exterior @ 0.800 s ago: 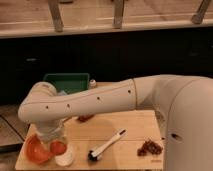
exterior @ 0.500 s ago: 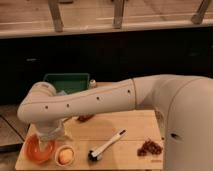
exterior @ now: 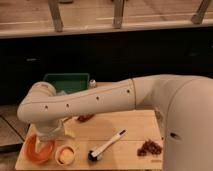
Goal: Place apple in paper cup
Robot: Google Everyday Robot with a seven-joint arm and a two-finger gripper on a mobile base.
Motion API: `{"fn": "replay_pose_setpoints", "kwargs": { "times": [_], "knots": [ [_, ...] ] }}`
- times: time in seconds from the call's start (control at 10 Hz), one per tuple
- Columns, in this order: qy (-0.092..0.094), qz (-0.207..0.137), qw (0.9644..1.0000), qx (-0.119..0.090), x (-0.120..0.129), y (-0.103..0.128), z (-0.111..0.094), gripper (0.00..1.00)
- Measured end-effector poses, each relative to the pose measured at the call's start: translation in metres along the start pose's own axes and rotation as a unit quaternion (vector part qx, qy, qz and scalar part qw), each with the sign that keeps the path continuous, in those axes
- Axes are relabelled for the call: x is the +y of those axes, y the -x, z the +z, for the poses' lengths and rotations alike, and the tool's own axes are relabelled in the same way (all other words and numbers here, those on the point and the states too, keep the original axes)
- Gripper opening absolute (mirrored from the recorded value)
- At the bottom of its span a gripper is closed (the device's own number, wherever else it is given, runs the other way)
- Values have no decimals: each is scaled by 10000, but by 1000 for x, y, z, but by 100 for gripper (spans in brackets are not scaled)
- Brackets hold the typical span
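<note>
The paper cup (exterior: 73, 152) stands on the wooden table near its front left, right of an orange bowl. The apple (exterior: 64, 156) sits inside the cup, its orange-yellow top showing at the cup's mouth. My gripper (exterior: 49, 136) hangs below the white arm, just above and left of the cup, over the far edge of the orange bowl (exterior: 36, 150). It is apart from the apple.
A green bin (exterior: 67, 81) stands at the table's back left. A black brush with a white handle (exterior: 106, 147) lies right of the cup. A dark reddish-brown clump (exterior: 150, 147) lies at front right. A reddish item (exterior: 85, 118) lies mid-table. My arm spans the table from the right.
The gripper was holding the apple just above the cup. It has stayed in about the same place, and the apple now shows inside the cup.
</note>
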Motion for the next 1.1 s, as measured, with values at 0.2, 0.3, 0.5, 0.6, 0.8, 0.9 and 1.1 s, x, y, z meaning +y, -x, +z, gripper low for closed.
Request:
{"fn": "replay_pose_setpoints", "kwargs": {
  "times": [0.2,0.3,0.5,0.6,0.8,0.9,1.1],
  "knots": [
    [-61,-12,10000,30,1,-1,0,80],
    [-69,-6,10000,35,1,-1,0,80],
    [-70,-22,10000,31,0,-1,0,80],
    [-69,-20,10000,31,0,-1,0,80],
    [-72,-18,10000,26,0,0,0,80],
    [-73,-21,10000,25,0,0,0,80],
    [-73,-16,10000,25,0,0,0,80]
  ]
}}
